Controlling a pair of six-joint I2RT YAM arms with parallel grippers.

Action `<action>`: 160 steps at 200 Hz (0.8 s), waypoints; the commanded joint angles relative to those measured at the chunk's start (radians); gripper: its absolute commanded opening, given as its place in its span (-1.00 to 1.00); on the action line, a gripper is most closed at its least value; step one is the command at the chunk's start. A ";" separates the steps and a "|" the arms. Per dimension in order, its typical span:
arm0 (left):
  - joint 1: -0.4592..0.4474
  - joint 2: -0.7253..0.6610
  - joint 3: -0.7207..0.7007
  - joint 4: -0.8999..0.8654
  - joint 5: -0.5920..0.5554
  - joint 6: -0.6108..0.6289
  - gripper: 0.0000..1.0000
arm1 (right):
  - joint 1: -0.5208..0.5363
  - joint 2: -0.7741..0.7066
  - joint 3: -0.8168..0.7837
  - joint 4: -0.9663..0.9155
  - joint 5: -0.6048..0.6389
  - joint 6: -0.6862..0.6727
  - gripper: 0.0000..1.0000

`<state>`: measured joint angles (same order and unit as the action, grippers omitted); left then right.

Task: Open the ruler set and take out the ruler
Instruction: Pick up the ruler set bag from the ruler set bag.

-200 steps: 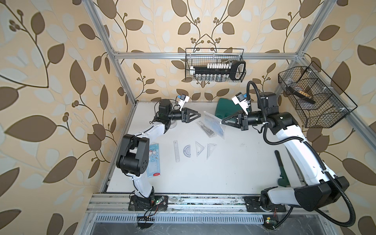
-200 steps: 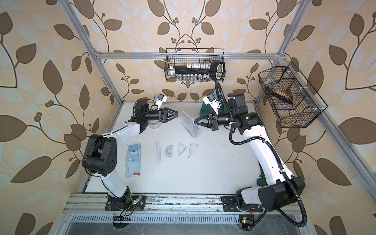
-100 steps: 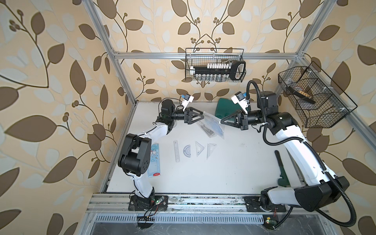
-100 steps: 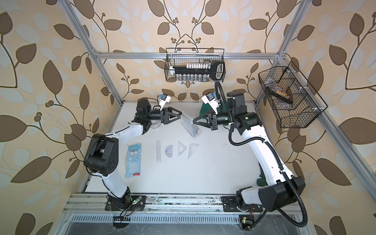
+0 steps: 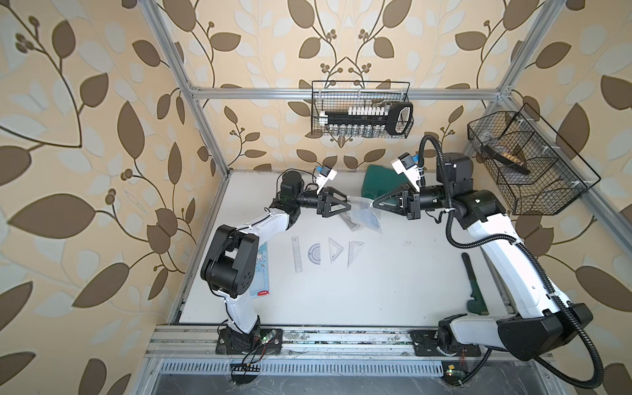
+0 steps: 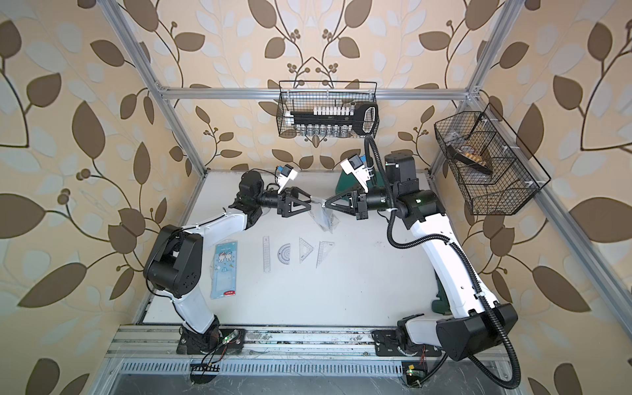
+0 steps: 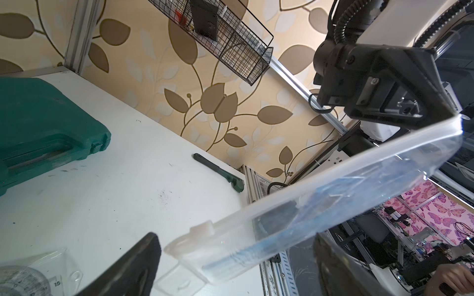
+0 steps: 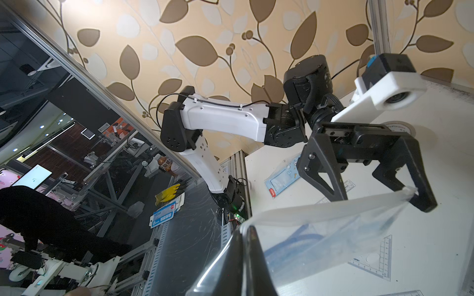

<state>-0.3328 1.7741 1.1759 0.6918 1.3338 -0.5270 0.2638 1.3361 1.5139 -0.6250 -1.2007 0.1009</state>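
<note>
Far half of the bench, mid-air: clear pouch of the ruler set hangs between the two arms, off the surface.

- Clamped on one top corner is the right gripper, jaws fully closed. It carries all the weight, so the pouch droops from there toward the bench.
- Facing it, the left gripper has its jaws spread wide. One fingertip touches the opposite corner; nothing is pinched.
- My reading: right anchors one side of the mouth, while left is lined up to take the other lip and pull the pouch open.
- Inside the pouch is a blue insert, plain in the left wrist view. Whether a ruler is in there I cannot tell.
- Mid-bench, flat in a row and well apart from both arms: straight ruler, protractor, two set squares.
- A blue card lies near the left edge, beside the left arm.
- A green case sits at the far edge and a wrench along the right edge, neither obstructing.
- Risk: the film looks thin and slick, so a shallow bite on that corner may slip.
</note>
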 commanded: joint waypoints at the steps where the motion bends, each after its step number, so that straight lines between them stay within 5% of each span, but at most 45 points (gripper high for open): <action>1: 0.001 -0.025 -0.001 0.018 0.016 0.026 0.85 | 0.004 -0.024 0.044 0.019 -0.013 -0.003 -1.00; 89: 0.002 0.029 -0.006 0.356 0.022 -0.213 0.54 | 0.000 -0.017 0.048 -0.013 0.010 -0.028 -1.00; 160: 0.011 0.043 -0.033 0.455 0.018 -0.292 0.38 | -0.049 -0.028 0.047 -0.082 0.048 -0.076 -1.00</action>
<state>-0.3321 1.8343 1.1599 1.0454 1.3334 -0.7841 0.2394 1.3342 1.5318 -0.6655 -1.1728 0.0700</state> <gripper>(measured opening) 0.688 0.048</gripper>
